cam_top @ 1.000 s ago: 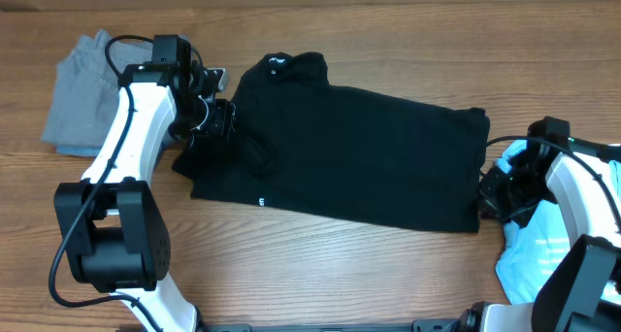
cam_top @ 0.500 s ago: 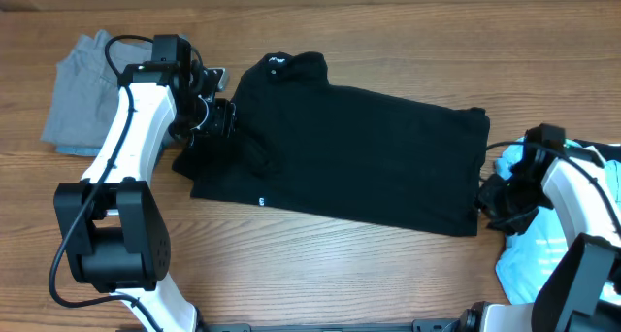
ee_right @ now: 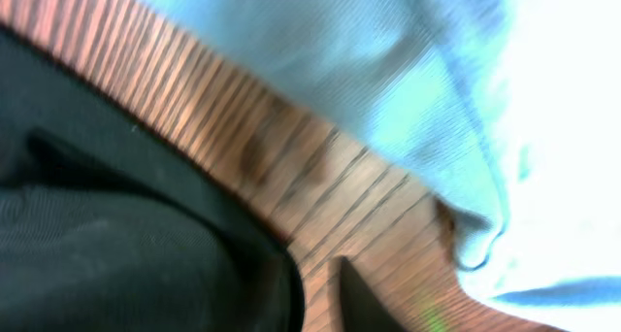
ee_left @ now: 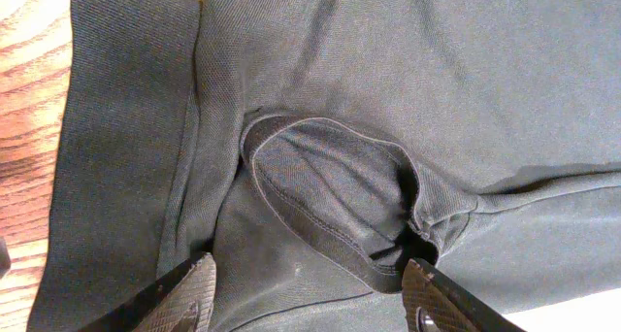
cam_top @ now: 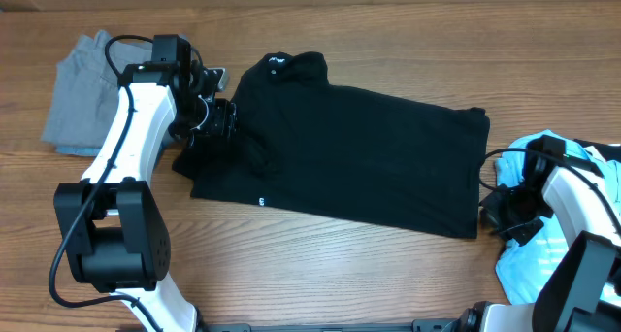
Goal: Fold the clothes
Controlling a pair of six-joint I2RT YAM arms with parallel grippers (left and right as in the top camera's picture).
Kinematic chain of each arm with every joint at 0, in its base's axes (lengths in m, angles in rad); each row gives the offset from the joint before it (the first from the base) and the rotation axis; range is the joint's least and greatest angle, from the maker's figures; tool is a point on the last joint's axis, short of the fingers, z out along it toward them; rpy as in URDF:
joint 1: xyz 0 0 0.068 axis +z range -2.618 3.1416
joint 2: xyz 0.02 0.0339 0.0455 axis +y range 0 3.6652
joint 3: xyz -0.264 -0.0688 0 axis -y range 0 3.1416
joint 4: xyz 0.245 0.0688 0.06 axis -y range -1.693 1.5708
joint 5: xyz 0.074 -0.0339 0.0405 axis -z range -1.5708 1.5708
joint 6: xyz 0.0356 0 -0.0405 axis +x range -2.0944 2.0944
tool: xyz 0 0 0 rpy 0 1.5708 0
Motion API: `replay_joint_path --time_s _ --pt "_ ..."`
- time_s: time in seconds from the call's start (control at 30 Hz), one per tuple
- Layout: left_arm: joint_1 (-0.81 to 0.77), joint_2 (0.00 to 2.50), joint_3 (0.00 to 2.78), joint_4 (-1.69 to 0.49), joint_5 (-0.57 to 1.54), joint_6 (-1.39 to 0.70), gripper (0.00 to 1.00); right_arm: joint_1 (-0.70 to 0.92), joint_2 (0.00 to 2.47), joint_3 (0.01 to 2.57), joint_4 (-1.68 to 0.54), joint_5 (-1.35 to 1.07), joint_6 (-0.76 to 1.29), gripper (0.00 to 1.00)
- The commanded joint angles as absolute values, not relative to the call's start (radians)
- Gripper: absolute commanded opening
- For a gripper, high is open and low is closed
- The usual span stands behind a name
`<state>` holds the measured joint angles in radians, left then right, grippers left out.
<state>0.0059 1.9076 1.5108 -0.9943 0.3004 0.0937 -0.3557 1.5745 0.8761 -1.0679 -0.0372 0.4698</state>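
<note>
Left gripper [ee_left: 309, 293] sat part open, empty, over the limp black shirt [cam_top: 359, 157], I'd pinch its sleeve hem [ee_left: 325, 237]; right gripper [cam_top: 495, 214] I couldn't tell.

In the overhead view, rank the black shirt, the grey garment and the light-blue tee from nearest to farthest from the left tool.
1. The black shirt: the left tool sits right over its left sleeve end.
2. The grey garment: a little further to the left, at the upper left of the view.
3. The light-blue tee: far right, at the lower right corner.
</note>
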Motion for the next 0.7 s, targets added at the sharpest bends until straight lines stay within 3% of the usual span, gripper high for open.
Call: replay_joint_path --time_s 0.0,0.17,0.53,0.67 --pt "-0.001 1.878 1.525 -0.990 0.311 0.116 0.66 -0.364 1.555 0.910 -1.019 -0.069 0.413 0.50" --pt "-0.001 1.878 1.525 -0.990 0.311 0.116 0.66 -0.363 1.555 0.914 -0.854 -0.261 0.293 0.49" --pt "-0.001 1.878 1.525 -0.990 0.311 0.116 0.67 -0.326 1.574 0.795 -0.683 -0.313 0.287 0.49" --pt "-0.001 1.878 1.525 -0.990 0.311 0.116 0.67 -0.326 1.574 0.792 -0.685 -0.317 0.287 0.44"
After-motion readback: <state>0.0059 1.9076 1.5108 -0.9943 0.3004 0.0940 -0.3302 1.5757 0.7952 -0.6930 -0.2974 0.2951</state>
